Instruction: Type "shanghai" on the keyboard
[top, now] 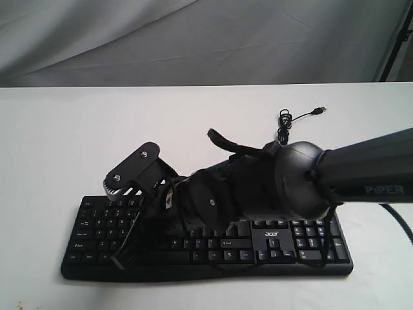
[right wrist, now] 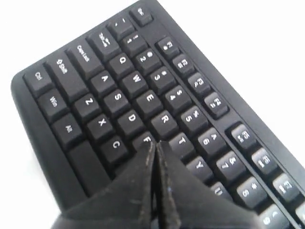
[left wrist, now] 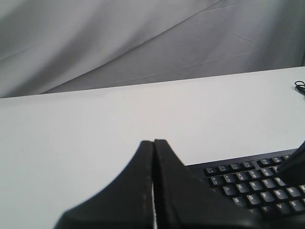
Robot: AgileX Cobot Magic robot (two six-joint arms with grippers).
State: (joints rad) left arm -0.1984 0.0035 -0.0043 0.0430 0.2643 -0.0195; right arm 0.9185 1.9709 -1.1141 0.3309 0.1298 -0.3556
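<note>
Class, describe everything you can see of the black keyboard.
The wide black plastic keyboard with white legends, number pad and white acer logo lies flat on the white table, its thin black cable coiled behind. The right gripper, jaws shut, points at its F key area.

White tabletop (top: 64, 129), creased grey cloth backdrop (top: 193, 39) behind it, slanted dark pole (top: 395, 48) at far right
</note>
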